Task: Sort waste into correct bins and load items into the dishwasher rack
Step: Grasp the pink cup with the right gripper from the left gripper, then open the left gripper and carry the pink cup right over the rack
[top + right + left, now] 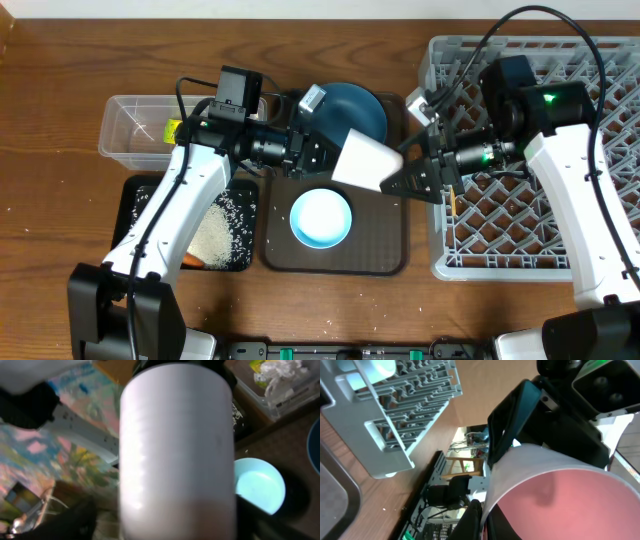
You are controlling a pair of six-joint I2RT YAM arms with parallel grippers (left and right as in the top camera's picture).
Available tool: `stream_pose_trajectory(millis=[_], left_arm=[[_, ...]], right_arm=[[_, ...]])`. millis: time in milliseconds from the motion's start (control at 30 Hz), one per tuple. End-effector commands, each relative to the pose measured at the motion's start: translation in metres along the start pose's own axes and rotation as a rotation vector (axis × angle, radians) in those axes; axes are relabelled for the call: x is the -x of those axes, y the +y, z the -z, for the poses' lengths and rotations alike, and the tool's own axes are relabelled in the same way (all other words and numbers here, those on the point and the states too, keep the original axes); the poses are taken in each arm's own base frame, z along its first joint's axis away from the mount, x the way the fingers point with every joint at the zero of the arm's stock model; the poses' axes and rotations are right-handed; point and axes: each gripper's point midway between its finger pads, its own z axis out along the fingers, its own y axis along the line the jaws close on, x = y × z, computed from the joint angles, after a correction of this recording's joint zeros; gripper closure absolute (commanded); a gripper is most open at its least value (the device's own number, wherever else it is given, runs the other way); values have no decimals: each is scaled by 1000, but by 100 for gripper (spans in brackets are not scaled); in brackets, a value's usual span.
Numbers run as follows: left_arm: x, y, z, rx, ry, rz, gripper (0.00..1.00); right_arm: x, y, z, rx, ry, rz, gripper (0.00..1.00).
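The pink cup [362, 160] is white outside and pink inside [560, 505]. It hangs on its side above the brown serving tray [385, 252], between my two arms. My left gripper [322, 153] is shut on its rim, one finger [473, 510] outside the wall and one inside. From the right, my right gripper [395, 168] straddles the cup's body [177, 450]. Its jaws stand open, with a gap showing on one side. The grey dishwasher rack [530, 210] is at the right. The white bowl [321, 218] sits on the tray, and the blue plate [350, 108] lies behind the cup.
The clear tub [130, 125] at the back left holds tissue [277, 372] and a yellow-green wrapper [175, 130]. In front of it, the black tray [135, 205] holds rice [225, 225] and a carrot piece [192, 262]. A wooden stick [452, 205] lies in the rack's left edge.
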Motion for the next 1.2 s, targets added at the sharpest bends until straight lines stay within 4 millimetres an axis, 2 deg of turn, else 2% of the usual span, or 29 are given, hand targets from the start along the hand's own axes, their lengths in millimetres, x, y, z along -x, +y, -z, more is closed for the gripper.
stream_pose_trajectory(millis=[0,267,433,667,900,1000,1100,1167], left_arm=[[2,1,1,16,-8,-27,94],[1,2,-2,19,-2,-42,94],[-5,0,-12,13,29,-55,94],[-14,-2,-25,11,71,-58,94],[-15,-2,-26,11,73,-50,93],[-15,-2,-26,12,73,-51,84],[-13,3,-26,39,63,-52,64],[-11,10,-25,79,48,-53,58]], right_arm=[[9,16,-4,60,-30,40,34],[18,17,-4,75,-65,85,35],[21,16,-4,75,-76,108,40],[27,11,-3,60,-93,159,42],[35,0,3,23,-115,145,43],[35,-12,9,-30,-108,108,44],[29,-27,15,-108,-84,62,44],[25,-39,21,-172,-66,21,46]])
